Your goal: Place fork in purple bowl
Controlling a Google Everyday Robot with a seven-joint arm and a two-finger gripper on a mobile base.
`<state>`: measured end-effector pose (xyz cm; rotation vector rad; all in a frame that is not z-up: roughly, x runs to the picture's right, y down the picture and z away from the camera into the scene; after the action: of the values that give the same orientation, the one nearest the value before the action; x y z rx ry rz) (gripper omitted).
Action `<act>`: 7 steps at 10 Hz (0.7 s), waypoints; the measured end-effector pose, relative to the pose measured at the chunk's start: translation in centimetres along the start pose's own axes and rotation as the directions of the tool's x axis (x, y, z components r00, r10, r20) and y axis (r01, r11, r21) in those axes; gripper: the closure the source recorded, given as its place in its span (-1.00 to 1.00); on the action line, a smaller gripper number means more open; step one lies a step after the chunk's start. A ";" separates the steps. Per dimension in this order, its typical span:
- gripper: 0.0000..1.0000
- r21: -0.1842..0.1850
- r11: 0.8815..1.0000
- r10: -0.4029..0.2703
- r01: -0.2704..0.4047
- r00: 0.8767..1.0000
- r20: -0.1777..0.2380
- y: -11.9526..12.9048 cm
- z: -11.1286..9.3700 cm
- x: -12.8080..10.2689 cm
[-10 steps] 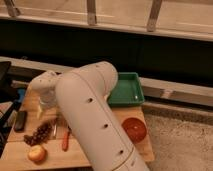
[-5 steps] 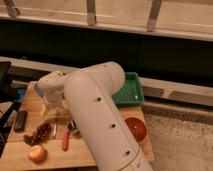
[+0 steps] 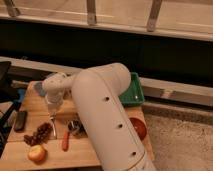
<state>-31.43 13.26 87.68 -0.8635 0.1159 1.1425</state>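
My gripper (image 3: 52, 106) hangs from the white wrist over the left part of the wooden table (image 3: 35, 102), pointing down. A slim silver-grey fork (image 3: 53, 124) shows just below it, beside the grape bunch (image 3: 39, 134); I cannot tell whether it is held or lying on the wood. A dark round bowl with a dull purple rim (image 3: 75, 128) sits to the right of the fork, largely hidden behind my thick white arm (image 3: 105, 120).
An orange-handled utensil (image 3: 65, 142) and a peach-like fruit (image 3: 36, 154) lie near the front edge. A black-handled tool (image 3: 20, 120) lies at the left. An orange-red bowl (image 3: 140, 129) is at the right, a green tray (image 3: 134, 93) behind it.
The wrist and gripper have shifted a little to the right, toward the dark bowl. The objects on the table have not moved.
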 end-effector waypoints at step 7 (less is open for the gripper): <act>0.73 0.020 1.000 -0.017 0.017 1.000 0.015 0.4 -1.4 0.1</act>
<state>-31.23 12.47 86.51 -0.8372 0.1072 1.1302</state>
